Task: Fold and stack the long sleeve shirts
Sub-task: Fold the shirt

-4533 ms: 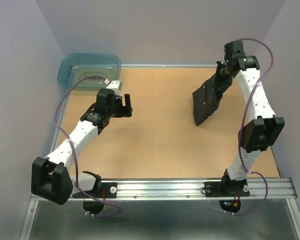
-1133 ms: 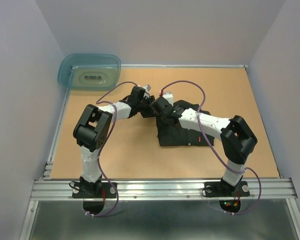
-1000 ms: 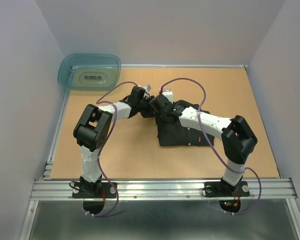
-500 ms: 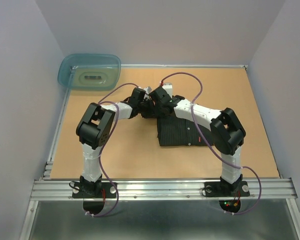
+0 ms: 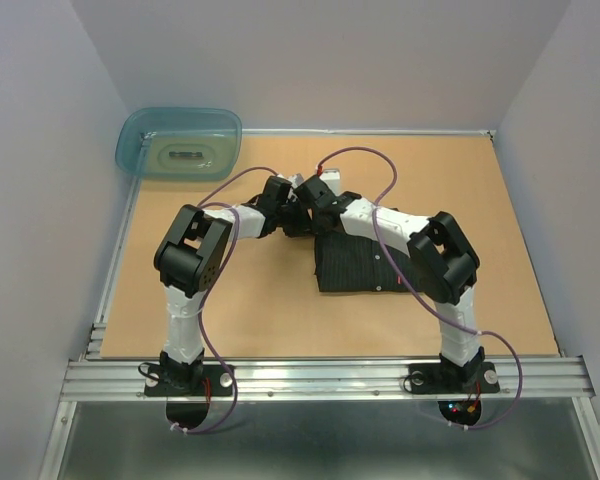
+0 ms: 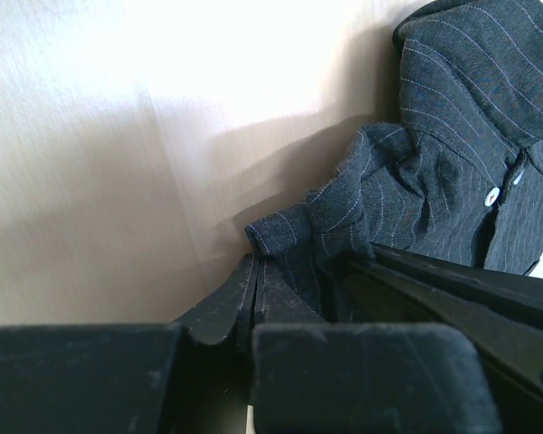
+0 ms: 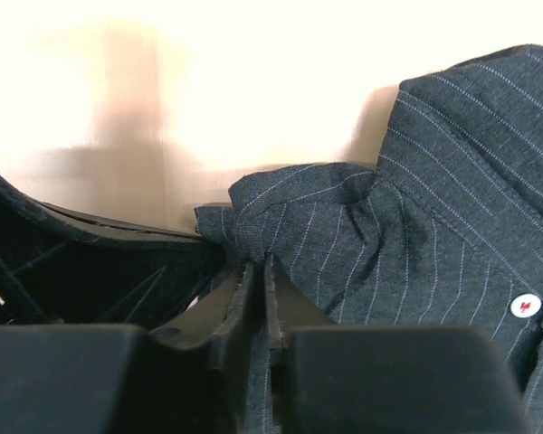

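- Dark pinstriped shirt (image 5: 365, 262) lying in a rough fold near the middle of the table (image 5: 230, 310).
- Left gripper (image 6: 252, 271) clamped tight on a bunched fold of cloth at the shirt's far-left corner.
- Right gripper (image 7: 253, 267) nipped almost closed on that same bunch — just beside the left.
- Teal tub (image 5: 180, 140) in the table's far-left corner — well apart from the shirt.

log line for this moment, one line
step: grasp | shirt: bunched at far-left corner, on table | left jaws: shut on shirt | right jaws: shut on shirt, beside left | tub: far left corner
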Controlling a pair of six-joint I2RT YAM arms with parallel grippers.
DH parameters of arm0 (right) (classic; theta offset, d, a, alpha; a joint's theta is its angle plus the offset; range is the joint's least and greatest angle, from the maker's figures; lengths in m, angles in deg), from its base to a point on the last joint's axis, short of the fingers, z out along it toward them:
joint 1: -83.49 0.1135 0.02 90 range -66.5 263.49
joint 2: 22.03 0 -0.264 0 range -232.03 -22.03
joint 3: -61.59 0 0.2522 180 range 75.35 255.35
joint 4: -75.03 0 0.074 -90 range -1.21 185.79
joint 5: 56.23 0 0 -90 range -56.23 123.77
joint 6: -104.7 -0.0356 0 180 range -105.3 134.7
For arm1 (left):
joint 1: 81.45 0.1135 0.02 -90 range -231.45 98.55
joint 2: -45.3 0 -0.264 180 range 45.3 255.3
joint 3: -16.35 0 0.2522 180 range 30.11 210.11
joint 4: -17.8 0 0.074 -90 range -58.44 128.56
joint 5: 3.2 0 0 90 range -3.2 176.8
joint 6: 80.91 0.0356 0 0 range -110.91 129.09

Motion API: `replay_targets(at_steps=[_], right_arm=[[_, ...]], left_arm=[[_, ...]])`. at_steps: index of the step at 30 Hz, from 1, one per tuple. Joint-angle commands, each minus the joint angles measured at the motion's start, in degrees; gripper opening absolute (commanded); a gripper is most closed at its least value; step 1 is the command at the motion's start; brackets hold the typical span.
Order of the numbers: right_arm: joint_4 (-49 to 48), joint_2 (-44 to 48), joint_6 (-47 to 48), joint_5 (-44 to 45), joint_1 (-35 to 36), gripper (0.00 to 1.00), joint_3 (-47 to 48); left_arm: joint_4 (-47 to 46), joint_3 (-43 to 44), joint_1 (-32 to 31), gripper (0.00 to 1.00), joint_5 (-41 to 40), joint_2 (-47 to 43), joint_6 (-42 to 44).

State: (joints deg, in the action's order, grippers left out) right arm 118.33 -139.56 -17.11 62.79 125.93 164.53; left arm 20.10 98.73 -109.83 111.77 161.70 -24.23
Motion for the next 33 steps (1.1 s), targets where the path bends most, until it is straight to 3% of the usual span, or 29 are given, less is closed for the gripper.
replay_targets(at_steps=[1, 3, 18, 24, 33], right_arm=[[-1.24, 0.29, 0.7, 2.36, 0.02, 0.05, 0.2], [-1.24, 0.46, 1.31, 1.49, 0.02, 0.01, -0.15], [-3.96, 6.79, 6.24, -10.28, 1.42, 0.0, -6.48], [-4.05, 8.55, 5.89, -11.7, 2.12, 0.01, -6.22], [-4.14, 3.81, 3.95, -10.03, 2.12, 0.02, -2.53]], left_arm=[[-1.28, -0.42, -0.01, 0.06, 0.17, 0.32, 0.45], [-1.37, -0.42, 0.08, 0.0, 0.34, 0.23, 0.28], [-3.91, -2.0, 0.52, 0.0, 0.52, -0.73, -1.66], [-5.06, -2.79, 0.87, 0.0, 0.52, -1.26, -2.53], [-6.02, -4.2, 0.96, 0.0, 0.43, -2.4, -2.89]])
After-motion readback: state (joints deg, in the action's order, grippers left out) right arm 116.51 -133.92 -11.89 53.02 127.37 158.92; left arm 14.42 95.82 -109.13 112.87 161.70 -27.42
